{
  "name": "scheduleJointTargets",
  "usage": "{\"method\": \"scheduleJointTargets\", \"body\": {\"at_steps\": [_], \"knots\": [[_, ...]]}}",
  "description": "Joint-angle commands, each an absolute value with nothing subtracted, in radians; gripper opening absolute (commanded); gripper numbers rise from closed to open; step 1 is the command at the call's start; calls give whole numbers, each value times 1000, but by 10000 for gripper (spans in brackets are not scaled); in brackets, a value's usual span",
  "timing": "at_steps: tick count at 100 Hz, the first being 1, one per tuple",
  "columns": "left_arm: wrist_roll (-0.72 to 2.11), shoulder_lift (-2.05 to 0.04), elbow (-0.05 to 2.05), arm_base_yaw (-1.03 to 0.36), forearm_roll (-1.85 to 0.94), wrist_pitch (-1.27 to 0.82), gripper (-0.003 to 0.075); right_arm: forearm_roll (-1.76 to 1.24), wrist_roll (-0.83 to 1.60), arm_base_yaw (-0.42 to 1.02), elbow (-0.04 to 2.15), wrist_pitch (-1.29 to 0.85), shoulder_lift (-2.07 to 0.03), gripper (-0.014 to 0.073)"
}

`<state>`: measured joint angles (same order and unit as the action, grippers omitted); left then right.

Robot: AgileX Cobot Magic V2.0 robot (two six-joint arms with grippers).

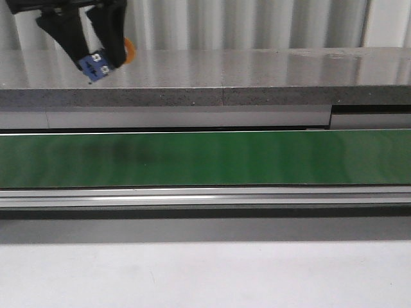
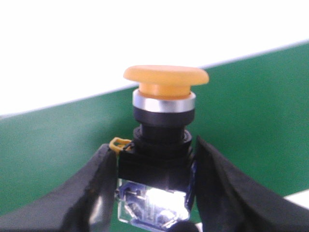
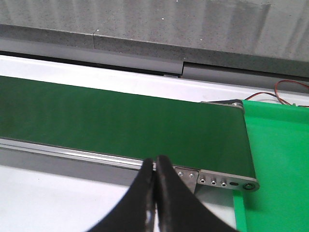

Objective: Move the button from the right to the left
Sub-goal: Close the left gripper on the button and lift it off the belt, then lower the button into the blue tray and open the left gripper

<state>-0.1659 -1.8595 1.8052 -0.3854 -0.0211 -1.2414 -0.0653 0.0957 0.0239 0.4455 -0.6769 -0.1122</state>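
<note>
The button (image 2: pixel 165 82), with its yellow-orange mushroom cap, silver ring, black body and blue contact block, sits between the two black fingers (image 2: pixel 96 193) of my left gripper (image 2: pixel 155 186), which is shut on the block. In the front view the left gripper (image 1: pixel 97 63) holds the button (image 1: pixel 95 65) high at the far left, above the green conveyor belt (image 1: pixel 212 157), orange cap pointing right. My right gripper (image 3: pixel 155 166) is shut with nothing in it, its fingertips pressed together over the belt's near rail (image 3: pixel 72 152). The right gripper does not show in the front view.
A grey stone-like ledge (image 1: pixel 257 77) runs behind the belt. The belt's end plate with screws (image 3: pixel 217 180) meets a bright green sheet (image 3: pixel 277 164) beside red and black wires (image 3: pixel 289 89). White tabletop (image 1: pixel 205 276) lies in front of the conveyor.
</note>
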Motion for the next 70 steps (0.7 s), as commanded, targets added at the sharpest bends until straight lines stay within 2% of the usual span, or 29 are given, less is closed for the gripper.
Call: {"method": "scheduleJointTargets", "body": {"at_steps": [1,33,70], "knots": [[-160,-1792,1835,-319,-11,-1252,117,-69,106,24,468,-604,-123,-67],[-76,-1789,1801,-34,-8,-1252,117,-69,106,24,468,-604,-123,-67],[49,-1789,1645,251,57,-1252,117,-69,106,24,468,-604,-123,-67]]}}
